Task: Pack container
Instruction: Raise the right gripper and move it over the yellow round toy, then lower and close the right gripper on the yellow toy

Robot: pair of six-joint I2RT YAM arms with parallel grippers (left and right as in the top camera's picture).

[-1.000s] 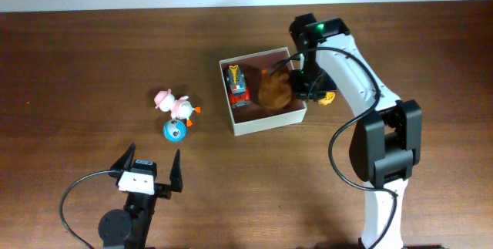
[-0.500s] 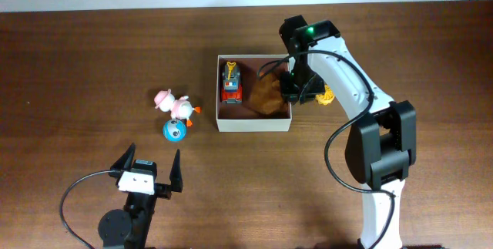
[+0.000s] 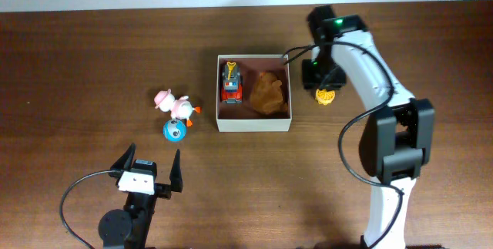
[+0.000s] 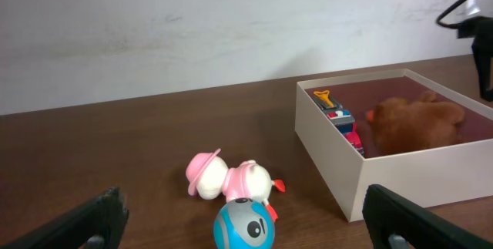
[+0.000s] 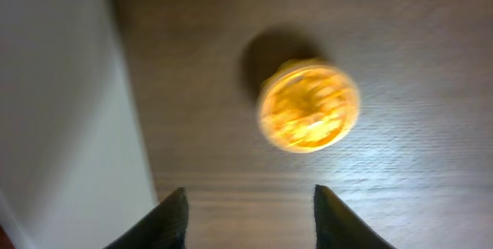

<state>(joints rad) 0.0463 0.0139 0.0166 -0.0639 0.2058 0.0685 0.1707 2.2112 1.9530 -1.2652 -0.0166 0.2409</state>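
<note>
The container (image 3: 254, 123), a square cream-walled box with a pinkish-brown inside, sits mid-table and holds a red toy truck (image 3: 232, 83) and a brown plush (image 3: 268, 95); it also shows in the left wrist view (image 4: 339, 164). My right gripper (image 3: 316, 75) is open and empty, just right of the box, above a yellow-orange toy (image 3: 326, 95), blurred in the right wrist view (image 5: 308, 105). My left gripper (image 3: 150, 173) is open and empty near the front edge. A pink-and-white duck toy (image 3: 176, 105) and a blue-grey ball (image 3: 175, 131) lie left of the box.
The box's cream outer wall (image 5: 54, 118) fills the left of the right wrist view. A white wall (image 4: 231, 25) stands behind the table. The duck toy (image 4: 229, 181) and ball (image 4: 244, 224) lie between my left fingers in the left wrist view.
The right gripper left the brown plush in the box and moved right, out past the box's right wall. The box turned from skewed to square with the table. The left arm has not moved.
</note>
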